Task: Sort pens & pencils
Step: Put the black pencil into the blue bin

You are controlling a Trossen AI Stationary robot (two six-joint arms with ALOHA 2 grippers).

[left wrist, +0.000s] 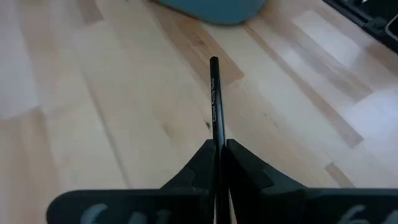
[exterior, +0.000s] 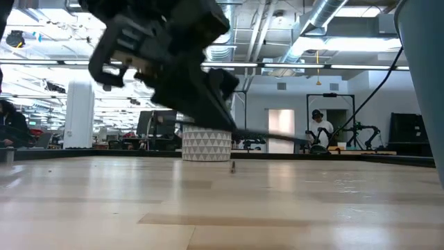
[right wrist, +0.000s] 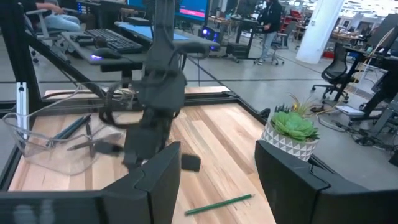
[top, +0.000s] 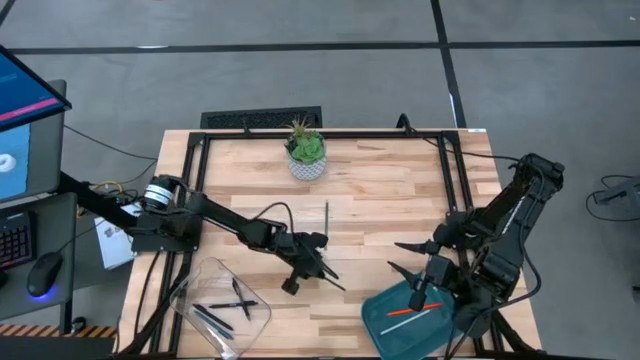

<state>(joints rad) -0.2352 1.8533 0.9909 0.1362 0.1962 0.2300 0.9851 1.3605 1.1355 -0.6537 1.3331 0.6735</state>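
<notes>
Here the wooden table (top: pixel 380 190) carries two arms, two containers and a potted succulent. The left arm reaches from the left edge toward the table's middle; its left gripper (top: pixel 318 262) is clenched on a black pencil (left wrist: pixel 215 99), which projects forward between the closed fingers (left wrist: pixel 245 168) and hangs above the bare wood. The right arm is folded at the right edge, and its right gripper (top: pixel 428 278) stands with fingers (right wrist: pixel 292 171) spread apart and nothing between them, over the rim of the teal tray (top: pixel 385 325). An orange-red pencil (top: pixel 408 310) lies inside that tray. The clear tray (top: pixel 190 290), near the front left corner, contains several dark pens (top: pixel 228 306) lying loosely crossed. The succulent (top: pixel 306 148) sits in a white patterned pot near the table's far edge. A single green pencil (right wrist: pixel 219 203) lies on the wood between the pot and the left gripper, apart from both trays
</notes>
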